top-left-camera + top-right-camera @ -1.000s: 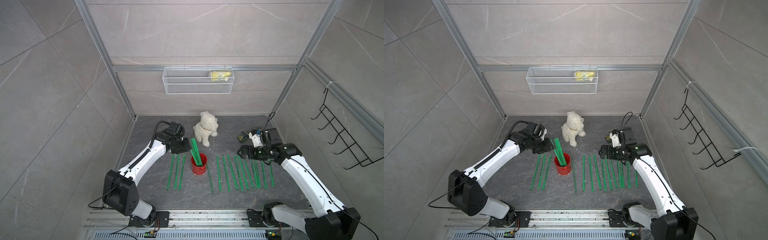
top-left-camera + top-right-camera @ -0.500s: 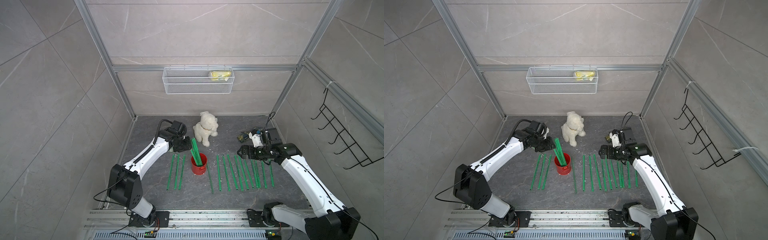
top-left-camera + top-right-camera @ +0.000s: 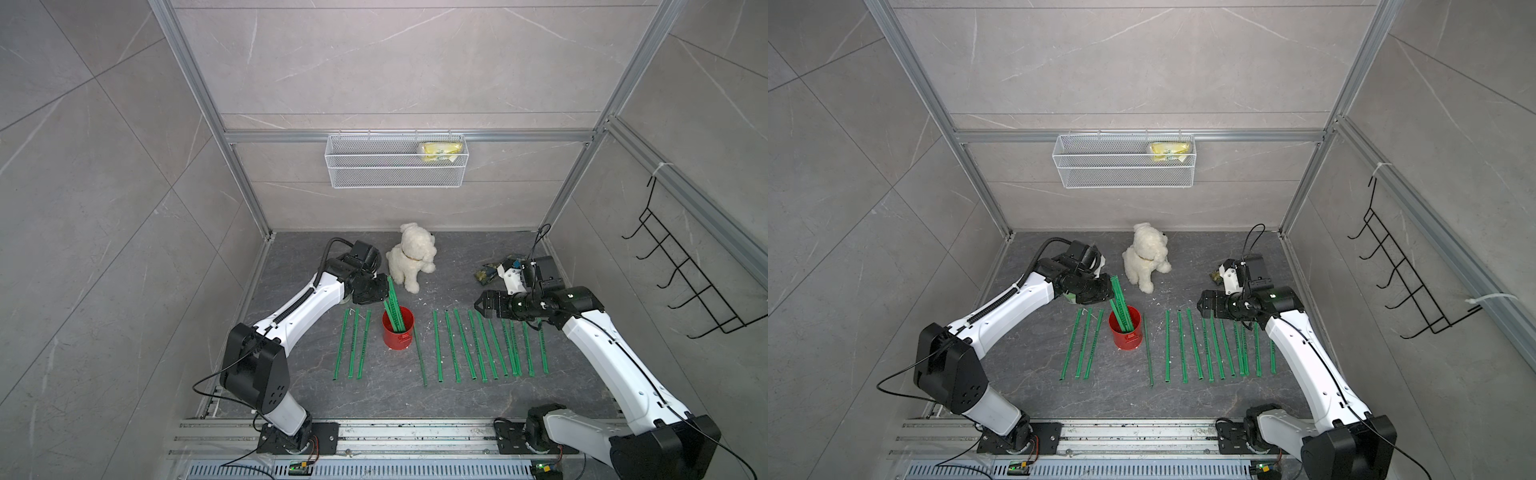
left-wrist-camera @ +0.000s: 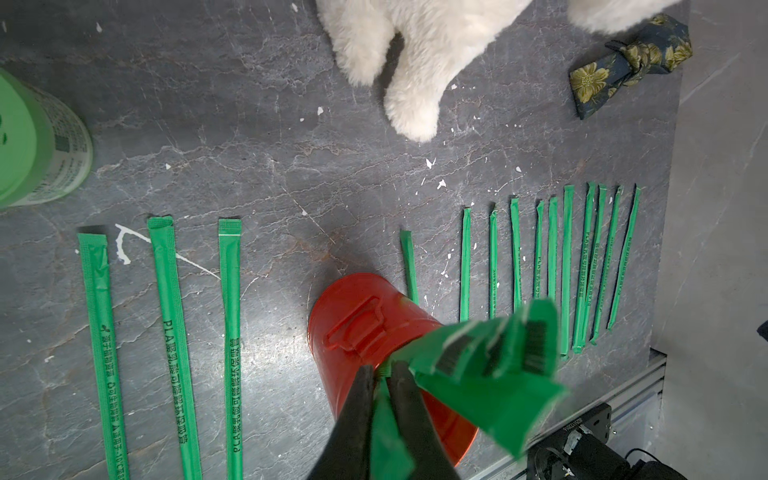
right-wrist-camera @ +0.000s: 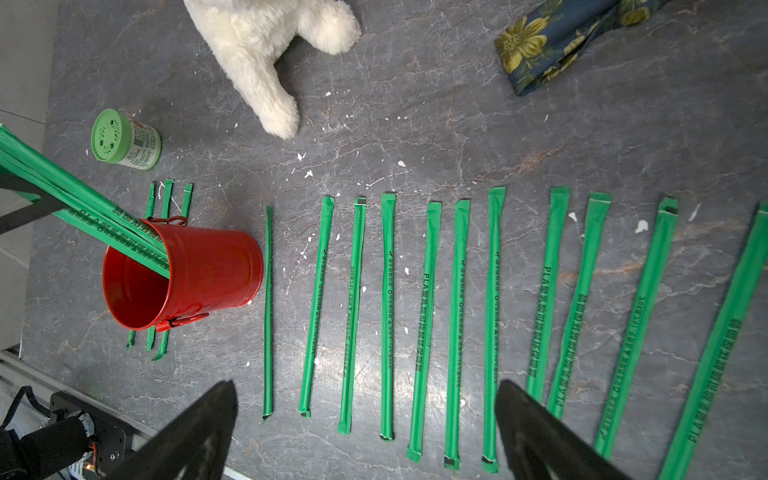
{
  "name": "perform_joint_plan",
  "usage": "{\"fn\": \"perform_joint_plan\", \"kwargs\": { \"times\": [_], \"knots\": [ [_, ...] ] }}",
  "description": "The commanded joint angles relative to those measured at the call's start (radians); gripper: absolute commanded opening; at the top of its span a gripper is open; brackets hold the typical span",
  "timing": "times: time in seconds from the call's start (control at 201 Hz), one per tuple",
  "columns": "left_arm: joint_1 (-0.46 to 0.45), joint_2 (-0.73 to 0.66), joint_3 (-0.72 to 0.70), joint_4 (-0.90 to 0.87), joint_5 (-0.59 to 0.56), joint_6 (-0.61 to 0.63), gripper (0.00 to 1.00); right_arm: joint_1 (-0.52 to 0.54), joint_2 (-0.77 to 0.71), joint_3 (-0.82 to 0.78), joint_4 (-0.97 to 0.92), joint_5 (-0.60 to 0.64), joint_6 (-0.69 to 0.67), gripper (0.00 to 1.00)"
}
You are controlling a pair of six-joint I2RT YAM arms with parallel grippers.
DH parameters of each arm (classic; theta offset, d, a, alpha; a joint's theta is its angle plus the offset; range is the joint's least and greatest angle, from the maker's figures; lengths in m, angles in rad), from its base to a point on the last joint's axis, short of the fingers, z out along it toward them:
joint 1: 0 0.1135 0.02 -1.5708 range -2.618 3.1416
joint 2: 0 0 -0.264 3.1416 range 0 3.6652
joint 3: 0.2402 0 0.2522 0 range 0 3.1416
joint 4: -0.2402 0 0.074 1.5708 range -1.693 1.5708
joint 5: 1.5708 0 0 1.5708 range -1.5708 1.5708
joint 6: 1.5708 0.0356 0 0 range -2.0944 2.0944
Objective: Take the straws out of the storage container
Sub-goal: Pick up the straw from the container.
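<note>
Change: the left gripper [image 3: 379,292] has come across from just beside the bundle to the upper ends of the thin bright-green wrapped straws [image 3: 394,311] leaning in the small red metal can [image 3: 398,338], and its jaws have drawn together
Left gripper: the black fingers [image 4: 360,401] pinch a single straw near its top
Right gripper: the right gripper [image 5: 365,386] has not moved; its jaws are spread wide with nothing between them, and it hovers over the far ends of the laid-out row
Straws: a few are left in the can, tilted toward the left arm; three lie flat on the dark stone floor [image 3: 299,374] to the can's left, and a long row [image 3: 478,349] lies to its right
Meaning: the grasp looks made, so the next step is probably to draw this straw out along its lean; most of the task seems done
Risk: neighbouring straws sit right beside the pinch and may drag along, and the can looks light enough to tip
Left wrist view only: it shows the pinch itself and the fanned ends of the other straws [image 4: 498,353] next to it; in both top views the gripper body hides the fingertips
Right wrist view only: it shows the can's inside [image 5: 133,286], mostly bare, with the straws resting on its rim, and the whole of a green-lidded jar [image 5: 124,141] which the left arm largely covers from above
Top views only: both arms show whole, with the white plush dog [image 3: 1148,259] behind the can and apart from it
</note>
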Motion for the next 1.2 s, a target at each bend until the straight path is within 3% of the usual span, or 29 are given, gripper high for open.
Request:
{"fn": "perform_joint_plan", "kwargs": {
  "times": [0.0,0.772,1.195],
  "knots": [
    [-0.011,-0.009,0.058,-0.049,-0.014,0.026,0.13,0.006,-0.011,-0.015,0.001,0.004,0.001,1.00],
    [-0.078,0.011,0.256,-0.277,-0.043,0.105,0.02,0.006,-0.047,-0.013,-0.006,-0.007,0.009,1.00],
    [-0.079,0.046,0.585,-0.502,-0.129,0.187,0.00,0.006,-0.037,0.002,-0.004,-0.008,0.006,1.00]
  ]
}}
